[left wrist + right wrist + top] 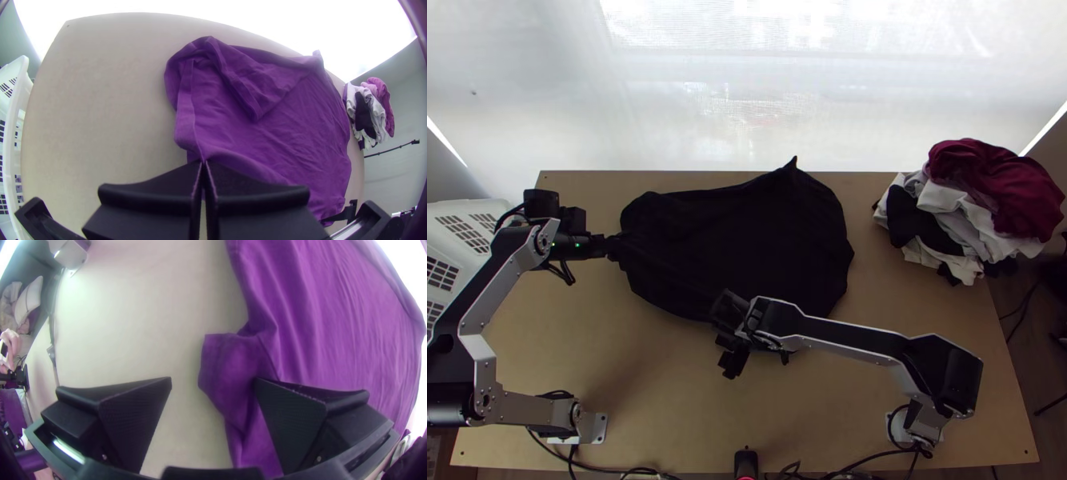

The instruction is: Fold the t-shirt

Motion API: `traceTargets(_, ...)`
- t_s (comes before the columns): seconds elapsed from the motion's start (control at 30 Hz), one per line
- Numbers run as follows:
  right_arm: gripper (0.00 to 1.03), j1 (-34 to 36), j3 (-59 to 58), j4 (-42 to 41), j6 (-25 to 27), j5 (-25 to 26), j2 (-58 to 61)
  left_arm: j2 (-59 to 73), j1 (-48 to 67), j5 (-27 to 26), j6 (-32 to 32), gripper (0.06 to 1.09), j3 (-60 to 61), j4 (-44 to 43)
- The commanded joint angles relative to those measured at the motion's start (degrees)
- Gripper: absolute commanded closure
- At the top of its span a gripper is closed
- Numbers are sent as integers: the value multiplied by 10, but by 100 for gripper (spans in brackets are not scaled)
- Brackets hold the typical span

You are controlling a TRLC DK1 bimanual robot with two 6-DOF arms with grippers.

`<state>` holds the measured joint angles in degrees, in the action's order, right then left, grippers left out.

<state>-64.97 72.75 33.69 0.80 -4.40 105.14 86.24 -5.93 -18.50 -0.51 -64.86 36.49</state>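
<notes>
One t-shirt (747, 232) — two arms (843, 330), one clothes pile (991, 188) — one basket (471, 264).

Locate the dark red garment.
In the top view, the dark red garment lies far right, atop the clothes pile to the right of the black t-shirt.

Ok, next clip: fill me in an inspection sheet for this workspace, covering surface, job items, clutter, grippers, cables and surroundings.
Surface: light wooden table, no spill seen.
Job items: dark t-shirt, spread unevenly, part of it turned over on itself.
Clutter: mixed pile of clothes at the far right corner.
Left gripper: shut on the t-shirt's edge.
Right gripper: open at the t-shirt's near edge, one finger over cloth, the other over bare wood.
Cables: black cables along the near edge.
Surroundings: white basket beyond the left edge; bright white screen behind the far edge.
</notes>
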Motion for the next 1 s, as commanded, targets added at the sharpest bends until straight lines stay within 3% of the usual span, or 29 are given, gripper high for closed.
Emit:
traceTargets(0.0, 43, 4, 11, -21, 1, 2, 32, 4, -8, -5, 4, 105, 3, -1)
traceTargets(0.2, 100, 12, 12, -43, 17, 21, 31, 2, -22, -15, 9, 105, 4, 1)
traceTargets(0.37, 100, 42, 13, -28, 18, 24, -6, -10, -36, -20, 16, 105, 3, 9)
traceTargets(0.73, 100, 198, 40, 62, 34, 25, -155, -56, -42, -33, 17, 105, -18, 39)
traceTargets(0.97, 100, 252, 74, 95, 38, 25, -217, -81, -8, -34, 4, 105, -37, 52)
